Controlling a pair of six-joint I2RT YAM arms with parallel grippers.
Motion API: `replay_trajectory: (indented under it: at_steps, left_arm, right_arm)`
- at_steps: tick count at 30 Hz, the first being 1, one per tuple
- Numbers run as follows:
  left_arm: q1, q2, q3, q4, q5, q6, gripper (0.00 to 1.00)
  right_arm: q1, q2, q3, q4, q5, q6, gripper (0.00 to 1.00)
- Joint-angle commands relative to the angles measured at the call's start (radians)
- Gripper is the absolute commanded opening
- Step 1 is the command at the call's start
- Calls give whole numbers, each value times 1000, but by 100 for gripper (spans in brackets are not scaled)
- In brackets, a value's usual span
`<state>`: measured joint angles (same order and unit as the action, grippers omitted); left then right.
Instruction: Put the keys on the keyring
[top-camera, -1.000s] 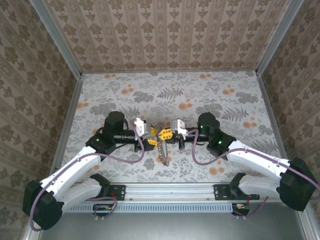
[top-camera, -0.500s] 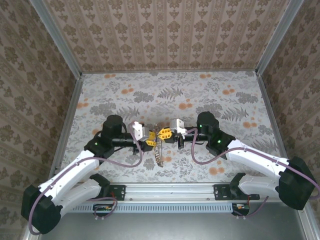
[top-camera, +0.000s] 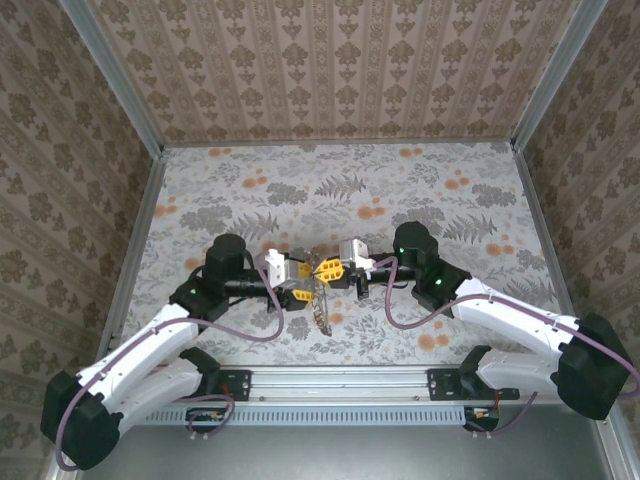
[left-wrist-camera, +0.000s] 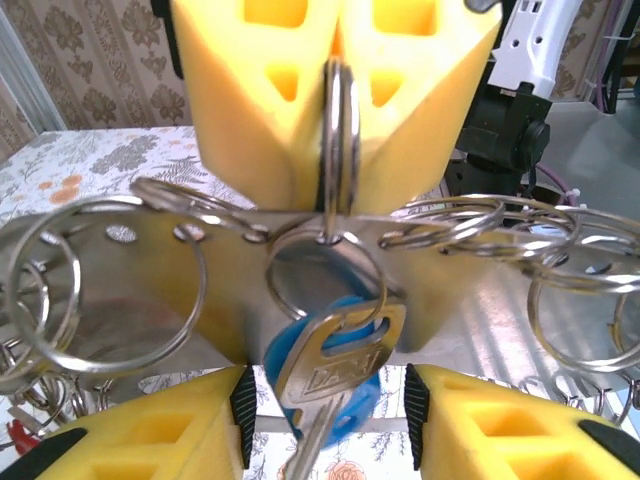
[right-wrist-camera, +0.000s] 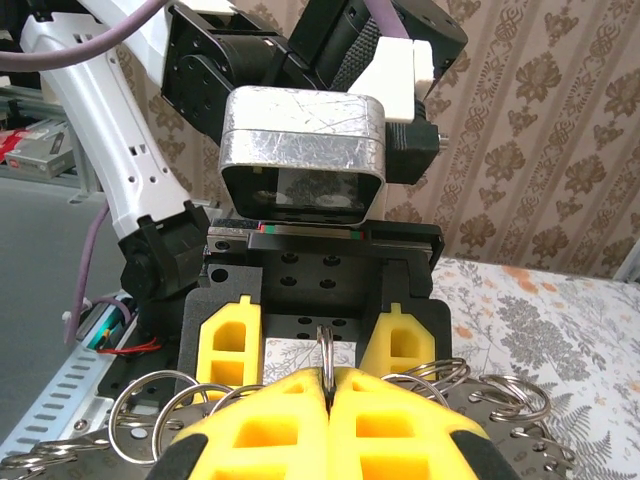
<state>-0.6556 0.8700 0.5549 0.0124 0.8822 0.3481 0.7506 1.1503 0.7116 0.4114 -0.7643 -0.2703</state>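
The keyring is a silver metal strip (left-wrist-camera: 235, 300) carrying several split rings, held up in the air between the arms. My right gripper (right-wrist-camera: 328, 388) is shut on one upright split ring (right-wrist-camera: 326, 345) of it; from the left wrist its yellow fingers (left-wrist-camera: 260, 110) pinch that ring from above. A silver key with a blue head (left-wrist-camera: 335, 375) hangs from a ring under the strip. My left gripper (left-wrist-camera: 328, 410) is open, one pad on each side of this key, touching neither. From above, the grippers (top-camera: 303, 283) (top-camera: 326, 268) face each other, and the rest of the bunch (top-camera: 320, 312) dangles below.
The floral table (top-camera: 400, 190) stretches behind the arms, walled by patterned panels on three sides. Purple cables (top-camera: 395, 315) loop beside both wrists. A metal rail (top-camera: 340, 378) runs along the near edge.
My left gripper has slid slightly toward the near edge and closer under the keyring. The dangling bunch has swung a little. The right gripper has kept its grip and place.
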Motion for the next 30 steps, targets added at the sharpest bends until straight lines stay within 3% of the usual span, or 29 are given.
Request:
replay_trajectory:
  at_steps: [1,6,11,17,21,30]
  left_arm:
    - [-14,-12,16,58,19,19,42]
    - [-21,-16,16,69,18,12,27]
    - [-20,-32,16,34,-3,26,22]
    - [-10,-73,53,-153,-46,112,17]
    - [2,-71,103,-291,-91,173,0]
    - [-7,-19,246,-493,-150,315,0]
  right_arm:
    - [-6,6,43,11,-38,-16,0]
    - [-5,-1,38,-2,-32,-21,0]
    - [-5,-12,39,-35,-20,-40,0]
    - [-6,-44,89,-228,12,-133,0]
    - [-5,-38,119,-323,13,-173,0]
    - [-2,11,182,-470,72,-209,0]
